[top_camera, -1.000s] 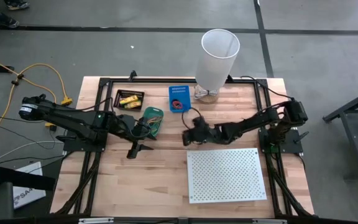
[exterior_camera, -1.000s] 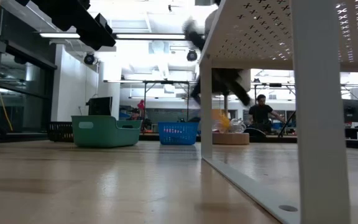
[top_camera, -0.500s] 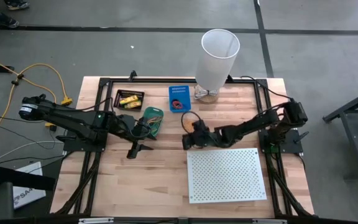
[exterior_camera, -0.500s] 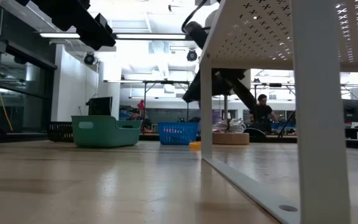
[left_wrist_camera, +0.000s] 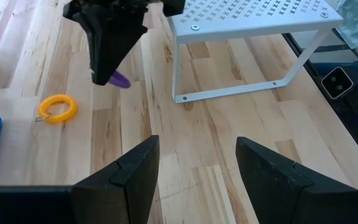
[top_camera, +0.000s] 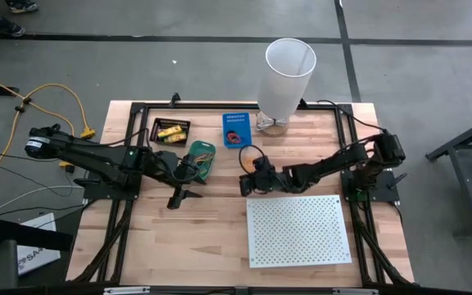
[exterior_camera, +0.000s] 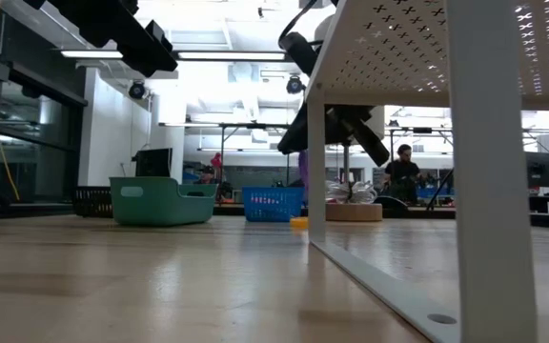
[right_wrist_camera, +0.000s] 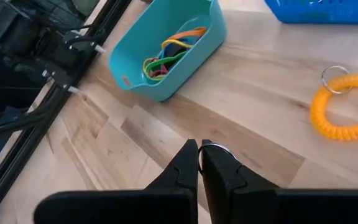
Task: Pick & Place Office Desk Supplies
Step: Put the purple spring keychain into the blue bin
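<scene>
My right gripper (top_camera: 248,182) hangs shut above the table's middle, just beyond the white perforated board (top_camera: 299,231). A small purple piece (left_wrist_camera: 120,79) dangles under its fingertips (exterior_camera: 303,170). An orange coil ring (right_wrist_camera: 347,106) with a metal loop lies flat on the wood beside it (left_wrist_camera: 58,109). A teal bin (right_wrist_camera: 166,50) holds coloured rubber bands. My left gripper (left_wrist_camera: 197,180) waits open at the left, near the teal bin (top_camera: 201,160), holding nothing. My right gripper pinches a thin metal ring (right_wrist_camera: 216,148) at the free ends of its two shut fingers. The fingers slant down from the table's right side. The purple piece (left_wrist_camera: 120,79) hangs below the fingertips, clear of the table.
A black tray with yellow packs (top_camera: 171,129) and a blue basket (top_camera: 236,129) stand at the far side. The tall white bin (top_camera: 285,78) rises at the far edge. The perforated board stands on legs (left_wrist_camera: 176,74) over the near right.
The orange coil ring was in the air beside my right gripper a second ago. It has fallen and now lies still on the table. My right gripper stays shut, with the purple piece hanging under it.
</scene>
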You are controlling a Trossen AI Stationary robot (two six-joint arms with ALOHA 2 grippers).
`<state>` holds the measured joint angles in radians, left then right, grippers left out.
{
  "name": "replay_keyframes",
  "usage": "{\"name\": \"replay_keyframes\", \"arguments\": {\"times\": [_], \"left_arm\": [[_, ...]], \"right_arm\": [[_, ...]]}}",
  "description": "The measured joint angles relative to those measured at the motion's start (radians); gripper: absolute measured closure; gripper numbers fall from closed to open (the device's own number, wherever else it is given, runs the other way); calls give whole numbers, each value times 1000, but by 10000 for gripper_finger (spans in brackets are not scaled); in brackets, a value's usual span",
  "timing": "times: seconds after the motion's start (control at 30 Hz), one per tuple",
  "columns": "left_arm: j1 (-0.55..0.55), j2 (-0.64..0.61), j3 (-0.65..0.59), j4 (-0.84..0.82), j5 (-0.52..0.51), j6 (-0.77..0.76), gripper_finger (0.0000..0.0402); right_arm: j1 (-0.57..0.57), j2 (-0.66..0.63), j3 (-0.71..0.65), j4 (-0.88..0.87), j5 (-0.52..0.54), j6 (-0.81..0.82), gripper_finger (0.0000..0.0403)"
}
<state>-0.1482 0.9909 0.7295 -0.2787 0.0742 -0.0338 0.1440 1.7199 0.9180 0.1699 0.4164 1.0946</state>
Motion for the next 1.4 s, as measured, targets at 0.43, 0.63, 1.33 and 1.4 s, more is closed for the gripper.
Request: {"name": "replay_keyframes", "arguments": {"times": [0.43,0.63,1.33,1.4], "left_arm": [[0,0,0,0,0,0,195],[0,0,0,0,0,0,195],[0,0,0,0,0,0,195],[0,0,0,0,0,0,195]], "right_arm": [[-38,0,0,116,-40,-120,399],[-105,0,0,221,-124,-243,399],[-256,-5,0,334,-399,-464,399],[-248,-5,0,331,-386,-485,399]]}}
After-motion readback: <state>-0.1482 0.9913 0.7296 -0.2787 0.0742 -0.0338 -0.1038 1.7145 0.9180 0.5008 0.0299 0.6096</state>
